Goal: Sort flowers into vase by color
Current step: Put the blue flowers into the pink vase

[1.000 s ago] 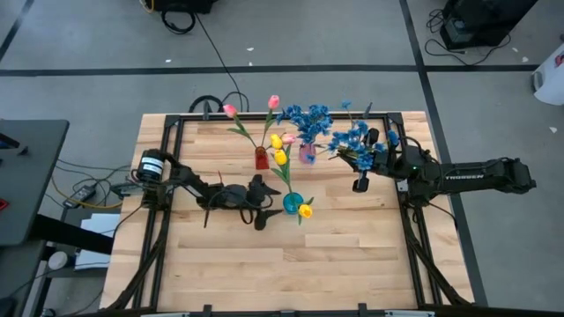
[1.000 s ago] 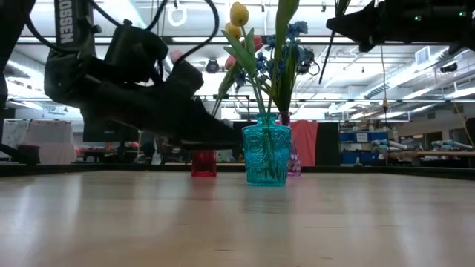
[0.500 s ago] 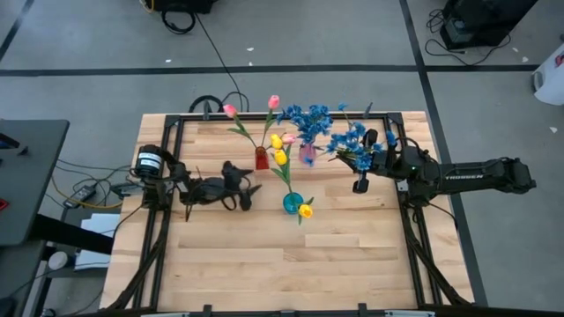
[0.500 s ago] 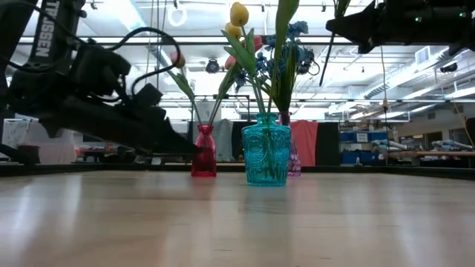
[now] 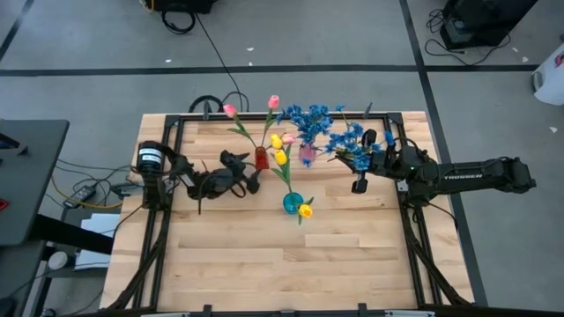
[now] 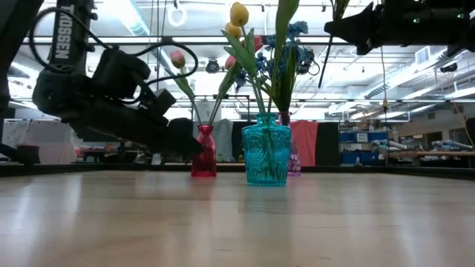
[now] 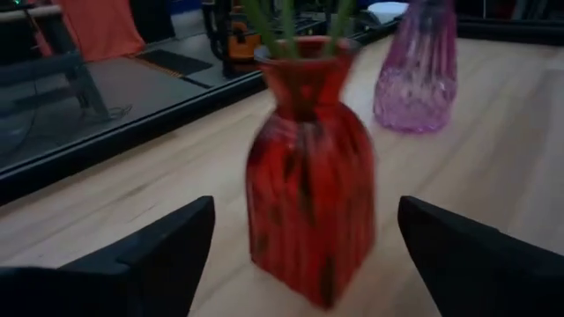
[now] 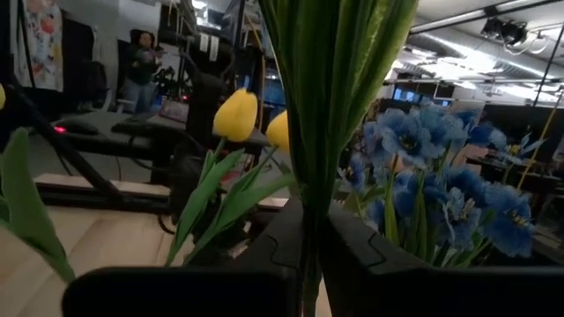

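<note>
Three small vases stand mid-table. The red vase (image 5: pixel 262 158) holds pink tulips (image 5: pixel 230 111), the purple vase (image 5: pixel 307 155) blue sprigs (image 5: pixel 307 117), and the teal vase (image 5: pixel 292 202) yellow tulips (image 5: pixel 280 157). My left gripper (image 5: pixel 252 177) is low at the red vase (image 7: pixel 308 202), open, one finger on either side of it with a gap at each, touching nothing. My right gripper (image 5: pixel 369 151) hangs high at the far right, shut on a blue flower sprig (image 5: pixel 349 141). My right gripper pinches the blue sprig's green stem and leaves (image 8: pixel 308 224) between its two fingers. It comes about level from the table's right, with the fingers across the stem. The sprig is lifted clear of the table, and its blossoms (image 8: pixel 441 189) stand beyond the fingers.
A black metal frame (image 5: pixel 176 132) runs along the table's left, far and right edges. The near half of the wooden table (image 5: pixel 282 264) is bare wood. Workshop benches and lamps fill the room behind the table.
My left gripper has drawn away from beside the teal vase. It has swung toward the far edge and turned until its fingers stand around the red vase. The vases and the right arm have kept still.
</note>
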`<state>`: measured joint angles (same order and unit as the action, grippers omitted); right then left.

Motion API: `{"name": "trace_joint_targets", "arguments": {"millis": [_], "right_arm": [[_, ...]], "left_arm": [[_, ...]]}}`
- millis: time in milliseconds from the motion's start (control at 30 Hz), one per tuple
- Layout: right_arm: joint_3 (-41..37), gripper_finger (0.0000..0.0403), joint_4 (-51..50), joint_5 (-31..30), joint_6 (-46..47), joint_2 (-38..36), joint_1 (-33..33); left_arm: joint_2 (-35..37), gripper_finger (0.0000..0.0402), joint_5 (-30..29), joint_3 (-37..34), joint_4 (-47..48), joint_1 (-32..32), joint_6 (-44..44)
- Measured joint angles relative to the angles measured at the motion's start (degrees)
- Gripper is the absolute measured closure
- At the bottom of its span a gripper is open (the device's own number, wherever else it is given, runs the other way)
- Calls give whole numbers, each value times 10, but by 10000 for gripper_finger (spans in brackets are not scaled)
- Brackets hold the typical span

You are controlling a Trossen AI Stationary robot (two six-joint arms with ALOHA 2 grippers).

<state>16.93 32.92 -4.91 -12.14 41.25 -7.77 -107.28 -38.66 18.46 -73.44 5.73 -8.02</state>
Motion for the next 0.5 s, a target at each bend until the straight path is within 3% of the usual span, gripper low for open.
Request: {"name": "trace_joint_targets", "arguments": {"millis": [233, 500], "right_arm": [[0, 367, 10, 0, -9, 0, 0], [0, 367, 13, 0, -10, 0, 0]], "left_arm": [[0, 20, 109, 21, 1, 55, -24], [0, 78, 113, 40, 6, 74, 31]]}}
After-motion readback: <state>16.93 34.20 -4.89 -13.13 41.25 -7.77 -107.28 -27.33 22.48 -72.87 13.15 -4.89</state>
